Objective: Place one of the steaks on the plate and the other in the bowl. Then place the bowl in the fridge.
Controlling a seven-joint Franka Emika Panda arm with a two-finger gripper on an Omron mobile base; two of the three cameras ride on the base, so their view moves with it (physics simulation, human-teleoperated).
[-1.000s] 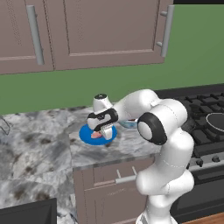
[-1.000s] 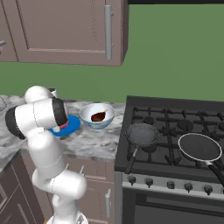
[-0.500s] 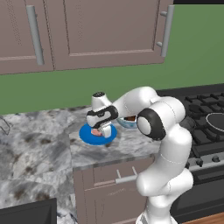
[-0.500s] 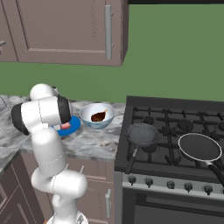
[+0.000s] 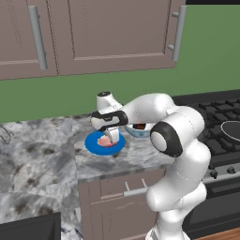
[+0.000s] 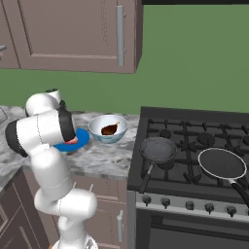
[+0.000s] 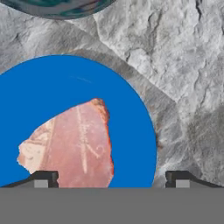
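Hand view, looking straight down: flat round bright blue plate (image 7: 65,87) on the grey marbled stone counter (image 7: 183,65), with a flat pale pink steak (image 7: 72,146) lying on it, a bit toward the lower side. Two small dark finger tips at the bottom, far apart, one over the steak's edge and one out over the counter past the plate's rim, so the two-finger gripper (image 7: 111,177) open wide and holding nothing. Curved dark edge of the round deep bowl (image 7: 57,8) peeking in at the top, just beside the plate.

Left base view: white arm bent low over the counter, gripper (image 5: 112,137) pointing down, right above the pink steak (image 5: 106,142) on the blue plate (image 5: 93,146). Bowl (image 5: 138,130) mostly hidden behind the arm.

Right base view: bowl (image 6: 99,136), white inside and blue-grey outside, with a dark reddish-brown steak (image 6: 110,129) in it. Plate (image 6: 80,141) close on its left, partly behind the arm. Black stove (image 6: 194,160) to the right with two round black frying pans (image 6: 158,149) on top. Brown wooden cabinets (image 6: 68,34) on the green wall above.
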